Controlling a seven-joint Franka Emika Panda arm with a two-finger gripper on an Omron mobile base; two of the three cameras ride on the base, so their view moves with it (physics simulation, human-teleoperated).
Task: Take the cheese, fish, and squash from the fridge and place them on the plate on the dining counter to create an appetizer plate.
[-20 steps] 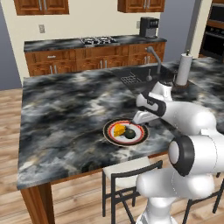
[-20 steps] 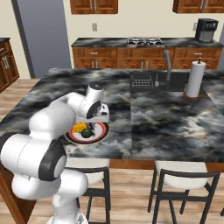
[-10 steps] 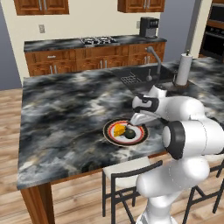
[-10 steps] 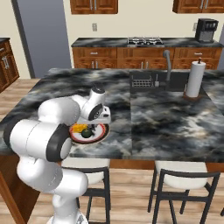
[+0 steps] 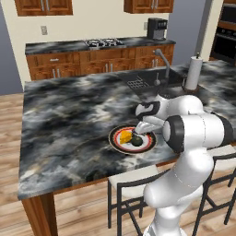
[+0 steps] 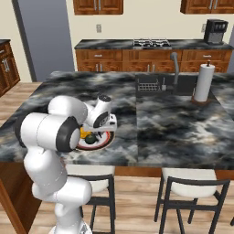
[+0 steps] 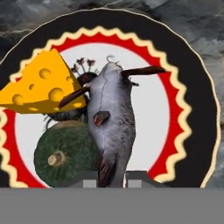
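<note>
The plate (image 7: 192,87) with its white centre, red ring and dark rim lies near the front edge of the marbled dining counter (image 5: 69,120). The yellow cheese (image 7: 41,85) and the dark green squash (image 7: 65,153) rest on it side by side. My gripper (image 7: 111,177) is shut on the grey fish (image 7: 113,118), which hangs just above the plate's middle, beside the two. From the base, the plate (image 5: 132,139) lies under my hand (image 5: 143,124), with cheese (image 5: 125,136) and squash (image 5: 137,141) showing. The tall grey fridge (image 6: 45,41) stands far back left.
A sink with a curved faucet (image 5: 159,57) is set into the counter behind the plate. A paper towel roll (image 5: 193,73) stands to its right. Stools (image 6: 192,196) stand along the counter's front. The wall counter with stove (image 5: 99,43) and coffee machine (image 5: 156,28) runs behind.
My hand has come down and in over the plate with the fish still in it, and the elbow has swung forward. Cheese and squash have not moved.
</note>
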